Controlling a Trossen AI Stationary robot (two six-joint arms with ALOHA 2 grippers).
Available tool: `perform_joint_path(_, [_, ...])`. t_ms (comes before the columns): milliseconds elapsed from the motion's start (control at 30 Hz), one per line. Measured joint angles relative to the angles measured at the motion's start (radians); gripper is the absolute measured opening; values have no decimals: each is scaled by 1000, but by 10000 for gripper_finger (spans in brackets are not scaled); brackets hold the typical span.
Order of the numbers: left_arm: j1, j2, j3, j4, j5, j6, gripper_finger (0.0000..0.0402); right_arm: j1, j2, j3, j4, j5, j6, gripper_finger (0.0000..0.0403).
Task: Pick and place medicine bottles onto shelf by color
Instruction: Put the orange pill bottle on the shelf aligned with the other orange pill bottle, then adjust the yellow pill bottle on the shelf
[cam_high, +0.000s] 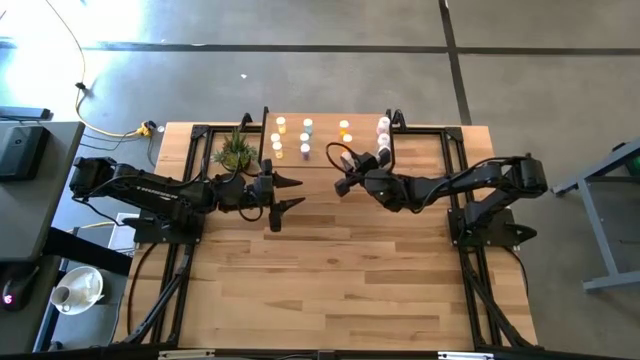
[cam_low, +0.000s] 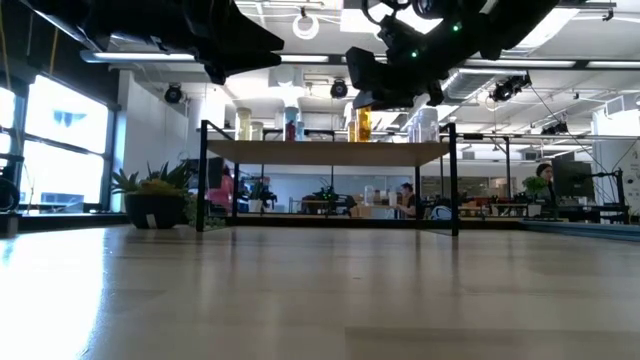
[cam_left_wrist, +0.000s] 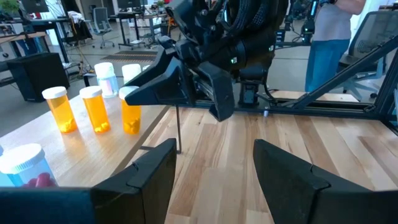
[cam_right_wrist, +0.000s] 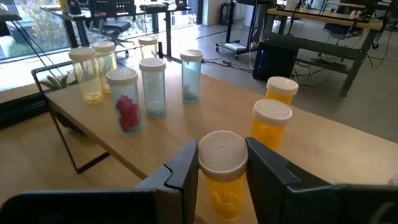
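The shelf (cam_high: 325, 135) stands at the table's far side. On it, in rows by colour, stand yellow (cam_high: 278, 135), pale blue (cam_high: 305, 138), orange (cam_high: 345, 133) and pinkish-white (cam_high: 383, 140) bottles. My right gripper (cam_right_wrist: 222, 165) is at the shelf's near edge, shut on an orange bottle (cam_right_wrist: 222, 193) next to the two orange ones (cam_right_wrist: 273, 112). The held bottle also shows in the left wrist view (cam_left_wrist: 130, 115). My left gripper (cam_high: 290, 193) is open and empty, above the table just in front of the shelf. My right gripper pinches the orange bottle between its two fingers at the white cap (cam_right_wrist: 222, 152), one finger (cam_right_wrist: 186, 168) on each side. The fingers come from the table's near side, slanting down. The bottle is upright over the shelf's near edge; whether its base touches the board I cannot tell.
A small green potted plant (cam_high: 235, 152) stands at the shelf's left end. Black frame rails (cam_high: 190, 180) run along both table sides. The near half of the table (cam_high: 330, 280) is bare wood. A person (cam_left_wrist: 336, 37) stands beyond the table.
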Motion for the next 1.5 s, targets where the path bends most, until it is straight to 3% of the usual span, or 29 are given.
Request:
perform_joint_path(733, [0,0,0,0,0,0,202,-28,0,0,-24,-5,60,95])
perform_joint_path(1100, [0,0,0,0,0,0,202,-29,0,0,-19,-1,59,177])
perform_joint_path(1500, [0,0,0,-1,0,0,202,-28,-3,0,34,29,-7,188])
